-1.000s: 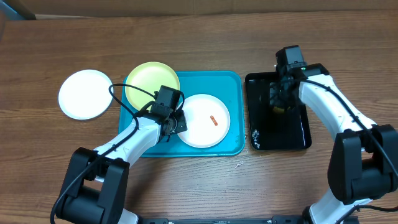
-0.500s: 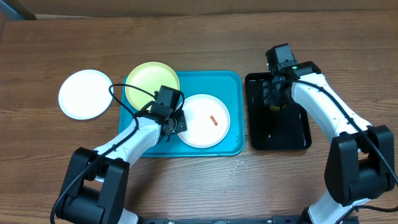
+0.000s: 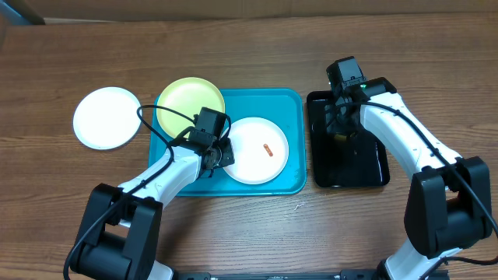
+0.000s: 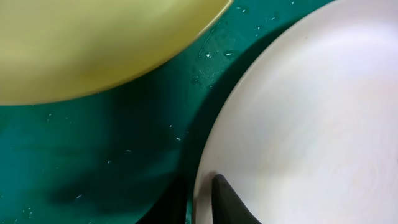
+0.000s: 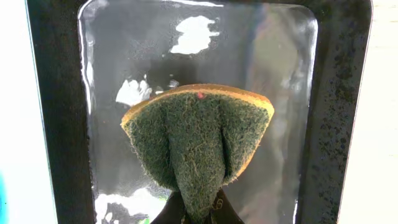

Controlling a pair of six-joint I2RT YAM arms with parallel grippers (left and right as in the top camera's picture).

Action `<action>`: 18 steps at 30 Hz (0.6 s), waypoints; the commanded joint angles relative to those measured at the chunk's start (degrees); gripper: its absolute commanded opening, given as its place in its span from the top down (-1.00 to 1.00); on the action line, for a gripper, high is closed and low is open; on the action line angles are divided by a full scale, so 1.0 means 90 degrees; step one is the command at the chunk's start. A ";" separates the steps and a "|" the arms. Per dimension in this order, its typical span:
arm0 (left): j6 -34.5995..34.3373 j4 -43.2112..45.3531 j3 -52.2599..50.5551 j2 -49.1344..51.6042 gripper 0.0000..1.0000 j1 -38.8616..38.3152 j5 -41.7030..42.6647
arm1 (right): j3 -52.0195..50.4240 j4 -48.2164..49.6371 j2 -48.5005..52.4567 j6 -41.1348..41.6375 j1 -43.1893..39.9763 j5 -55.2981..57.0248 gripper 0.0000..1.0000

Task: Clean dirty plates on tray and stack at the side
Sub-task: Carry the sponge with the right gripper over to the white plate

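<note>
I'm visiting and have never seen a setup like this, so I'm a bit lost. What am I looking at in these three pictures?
These are two robot arms at a wooden table, each ending in a two-fingered hand. The wide picture looks down from above. The other two come from small cameras on each wrist. A blue tray holds a yellow-green plate and a white plate with an orange smear. Another white plate sits on the table to the left. The right hand pinches a green sponge over a black tray. The left hand is at the smeared plate's rim, but it is unclear whether it grips the plate.
</note>
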 commanded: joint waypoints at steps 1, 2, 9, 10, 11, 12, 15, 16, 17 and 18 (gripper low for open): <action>0.0041 0.0019 -0.0032 0.0049 0.79 0.0034 0.0027 | 0.0175 -0.0005 -0.0056 0.0022 0.0032 -0.0083 0.93; 0.0041 0.0017 -0.0032 0.0049 0.80 0.0034 0.0027 | 0.0175 -0.0029 -0.0056 0.0022 0.0032 -0.0061 0.92; 0.0039 -0.0061 -0.0034 0.0049 0.92 -0.0019 0.0032 | 0.0571 -0.0267 -0.0056 0.0019 0.0039 0.0488 0.93; 0.0039 -0.0061 -0.0032 0.0049 0.92 -0.0019 0.0029 | 0.0670 -0.0352 -0.0056 0.0022 0.0044 0.0425 0.93; 0.0039 -0.0056 -0.0032 0.0049 0.92 -0.0019 0.0029 | 0.0789 -0.0440 -0.0056 0.0017 0.0068 0.0316 0.93; 0.0039 -0.0051 -0.0032 0.0049 0.92 -0.0019 0.0029 | 0.0886 -0.0503 -0.0056 -0.0010 0.0095 0.0172 0.93; 0.0039 -0.0032 -0.0032 0.0049 0.92 -0.0019 0.0022 | 0.1005 -0.0517 -0.0058 -0.0029 0.0226 -0.0401 0.93; 0.0039 -0.0024 -0.0034 0.0049 0.92 -0.0019 0.0022 | 0.1005 -0.0474 -0.0056 -0.0027 0.0289 -0.0614 0.92; 0.0039 -0.0010 -0.0034 0.0051 0.92 -0.0019 0.0022 | 0.1005 -0.0425 -0.0056 -0.0027 0.0374 -0.0877 0.93; 0.0039 0.0007 -0.0032 0.0051 0.92 -0.0019 0.0022 | 0.0998 -0.0381 -0.0056 -0.0027 0.0478 -0.1112 0.93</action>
